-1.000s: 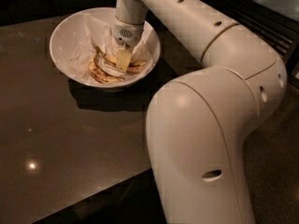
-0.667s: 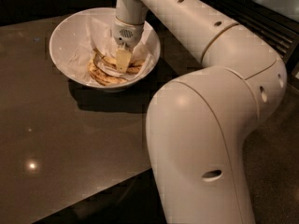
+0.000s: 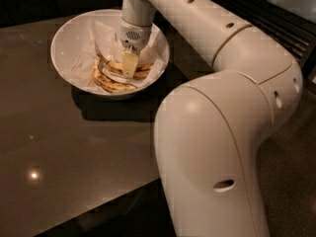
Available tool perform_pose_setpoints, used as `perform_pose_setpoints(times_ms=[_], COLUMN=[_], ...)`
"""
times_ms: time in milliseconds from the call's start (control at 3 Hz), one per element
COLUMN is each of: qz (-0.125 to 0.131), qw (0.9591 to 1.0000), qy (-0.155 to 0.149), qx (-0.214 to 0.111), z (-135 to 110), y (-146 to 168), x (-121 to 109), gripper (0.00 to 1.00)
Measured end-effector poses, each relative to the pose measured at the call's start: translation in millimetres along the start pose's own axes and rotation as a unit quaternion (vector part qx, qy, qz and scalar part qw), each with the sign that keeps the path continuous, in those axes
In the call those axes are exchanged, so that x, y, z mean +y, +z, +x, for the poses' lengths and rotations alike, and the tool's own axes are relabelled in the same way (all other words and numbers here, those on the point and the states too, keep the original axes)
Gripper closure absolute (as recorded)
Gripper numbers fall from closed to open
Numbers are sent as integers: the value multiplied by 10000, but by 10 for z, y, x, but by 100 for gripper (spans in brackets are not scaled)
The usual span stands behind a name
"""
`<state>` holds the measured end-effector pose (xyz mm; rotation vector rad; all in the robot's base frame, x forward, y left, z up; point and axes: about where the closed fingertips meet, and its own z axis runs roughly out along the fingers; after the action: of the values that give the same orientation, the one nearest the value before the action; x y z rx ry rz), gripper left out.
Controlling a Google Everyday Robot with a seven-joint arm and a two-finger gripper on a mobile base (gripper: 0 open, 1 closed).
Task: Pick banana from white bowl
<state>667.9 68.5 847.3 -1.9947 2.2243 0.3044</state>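
The white bowl (image 3: pixel 64 38) stands on the dark table at the upper left, lined with crumpled white paper. The empty banana (image 3: pixel 111 82) peels, brown-spotted and yellow, lie in the bowl's bottom right part. My gripper (image 3: pixel 129 69) reaches straight down into the bowl from above. Its tip is right at the middle of the peels and covers part of them. My white arm runs from the bowl across the right half of the view.
The dark glossy table (image 3: pixel 59 147) spreads to the left and front, with its front edge running diagonally at the lower left. The big white arm housing (image 3: pixel 212 147) fills the lower right. A dark slatted structure (image 3: pixel 276 19) stands at the back right.
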Motion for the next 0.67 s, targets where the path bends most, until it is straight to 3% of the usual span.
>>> perform_pose_setpoints(times_ms=[667], qz=[239], qw=[9988], qy=[-24], qx=[-417], z=[129], y=[-361], x=[104], gripper=[100])
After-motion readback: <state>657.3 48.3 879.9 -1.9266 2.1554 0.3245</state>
